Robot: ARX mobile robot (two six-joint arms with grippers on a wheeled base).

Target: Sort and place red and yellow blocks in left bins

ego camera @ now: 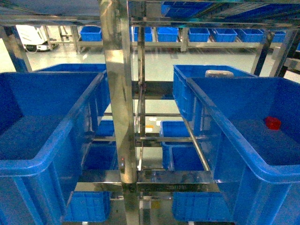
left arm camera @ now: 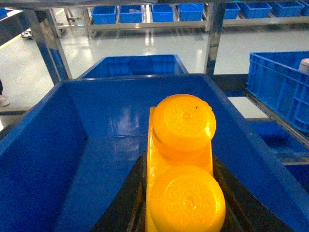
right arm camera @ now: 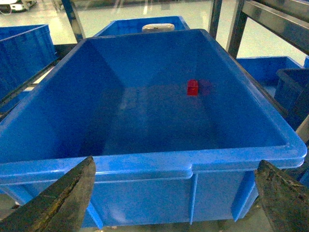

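Note:
My left gripper [left arm camera: 179,195] is shut on the orange-yellow block [left arm camera: 181,145], whose two round studs face the camera. Its black fingers [left arm camera: 128,200] press both sides of it. It hangs over the inside of a large blue left bin [left arm camera: 72,145], which stands at the left of the head view [ego camera: 51,154]. The small red block [right arm camera: 192,87] lies on the floor of the right-hand blue tub [right arm camera: 145,166], near its far right wall, and shows in the head view too [ego camera: 273,123]. My right gripper [right arm camera: 176,195] is open, just in front of that tub's near wall. Neither gripper shows in the head view.
A shiny metal rack post [ego camera: 117,93] stands between the two tubs. Smaller blue crates [ego camera: 183,157] sit on lower shelves. A crate behind the right tub holds a white object [ego camera: 218,73]. More blue crates [ego camera: 197,33] line a far shelf.

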